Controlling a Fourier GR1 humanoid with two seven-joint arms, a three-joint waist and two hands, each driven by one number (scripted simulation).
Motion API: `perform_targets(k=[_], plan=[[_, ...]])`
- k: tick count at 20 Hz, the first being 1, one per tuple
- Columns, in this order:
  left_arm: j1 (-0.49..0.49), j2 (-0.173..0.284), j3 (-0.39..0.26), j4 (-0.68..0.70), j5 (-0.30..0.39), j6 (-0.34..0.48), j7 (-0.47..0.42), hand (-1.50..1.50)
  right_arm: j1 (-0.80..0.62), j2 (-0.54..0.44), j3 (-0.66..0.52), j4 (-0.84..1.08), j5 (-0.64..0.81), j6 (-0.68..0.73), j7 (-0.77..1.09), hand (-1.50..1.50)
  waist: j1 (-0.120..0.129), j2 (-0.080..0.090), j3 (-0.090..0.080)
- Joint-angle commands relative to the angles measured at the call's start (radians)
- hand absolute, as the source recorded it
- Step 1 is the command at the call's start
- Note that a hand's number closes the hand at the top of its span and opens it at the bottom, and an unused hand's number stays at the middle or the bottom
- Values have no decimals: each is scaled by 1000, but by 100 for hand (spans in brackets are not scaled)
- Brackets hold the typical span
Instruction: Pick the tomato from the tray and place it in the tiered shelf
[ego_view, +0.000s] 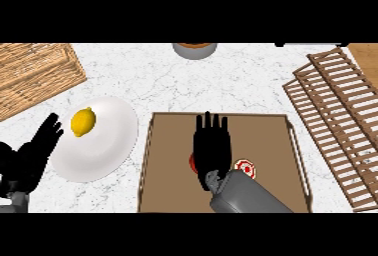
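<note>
Tiered shelf (336, 125) at right edge, awaiting load. Tray (170, 150) at centre. Right hand (212, 147) flat over it, fingers straight, nothing clasped, poised for grasp. Left hand (29, 155) resting lower left, open. Tomato (192, 162) on tray, mostly hidden beneath right hand.

Matt wood tray (170, 150), marble-look counter (221, 85)

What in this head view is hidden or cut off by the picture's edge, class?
Head view: the right hand covers most of the tomato on the tray; the tiered shelf runs off the right edge; a grey pot is cropped at the top.
</note>
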Motion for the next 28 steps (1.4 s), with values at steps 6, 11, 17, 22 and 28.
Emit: perform_targets(k=[6, 11, 17, 22, 28], plan=[[-11, -38, 56, 62, -47, -51, -44, 0, 72, 20, -54, 82, 58, -58, -29, -150, -2, 1, 0], [26, -96, 40, -7, -113, -17, -23, 0, 25, 20, -80, 74, 20, -7, -53, 150, 0, 0, 0], [82, -76, 53, -139, -111, -41, 57, 0, 69, 20, -5, 91, 130, -78, -68, 150, 4, -1, 0], [-3, -64, 121, -29, -96, -94, 47, 0, 80, 2, -5, -38, 189, -58, -90, 150, -5, -1, 0], [45, -84, 110, -65, -107, -54, 52, 0, 3, -10, -331, 12, 197, -204, 188, 150, -30, 0, 0]])
